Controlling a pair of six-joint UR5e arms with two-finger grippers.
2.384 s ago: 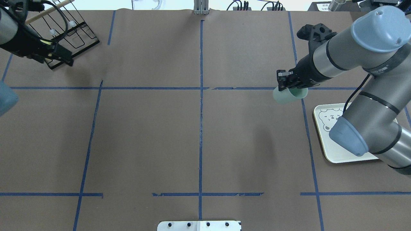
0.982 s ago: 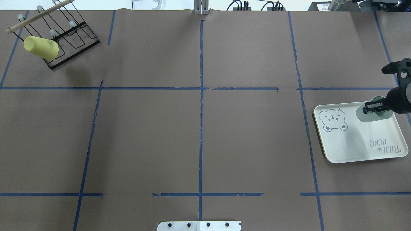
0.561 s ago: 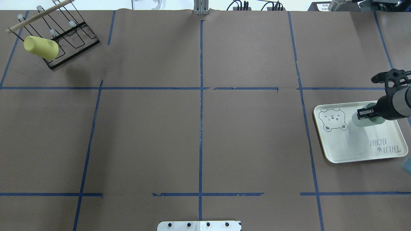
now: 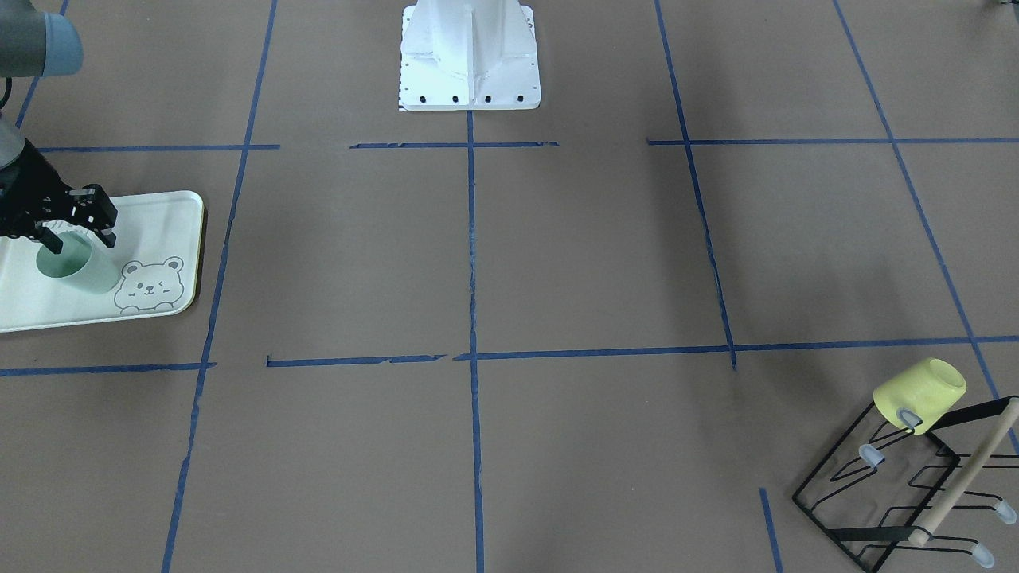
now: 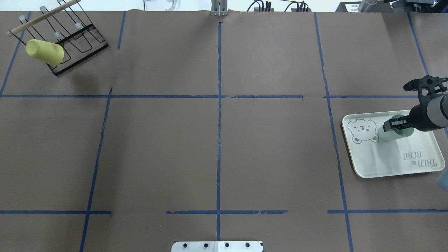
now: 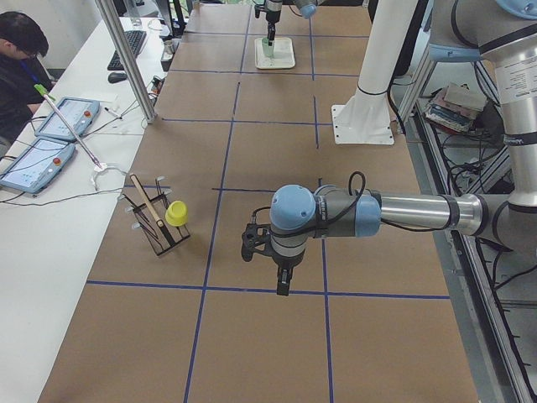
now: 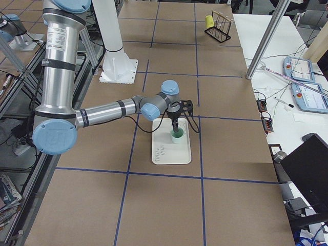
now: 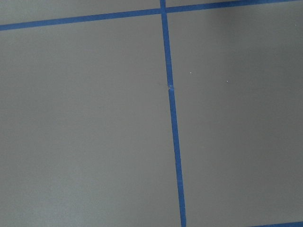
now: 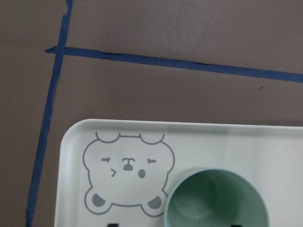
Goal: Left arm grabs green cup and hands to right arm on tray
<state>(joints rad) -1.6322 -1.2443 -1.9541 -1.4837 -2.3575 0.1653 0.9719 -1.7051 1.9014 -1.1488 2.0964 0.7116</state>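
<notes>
The green cup is upright, mouth up, on or just above the tray, right beside the bear drawing. My right gripper comes down on it from above and is opening around its rim. The same release shows in the front view, with the gripper over the cup. The right wrist view looks into the cup. My left gripper shows only in the left side view, hanging over bare table far from the tray. I cannot tell if it is open or shut.
A yellow cup hangs on a black wire rack at the table's far left corner. Blue tape lines cross the brown table. The robot's white base stands at the near middle edge.
My right gripper carried the green cup from mid-table to over the tray, then shifted it toward the bear drawing. The left arm left the overhead view, uncovering the yellow cup.
</notes>
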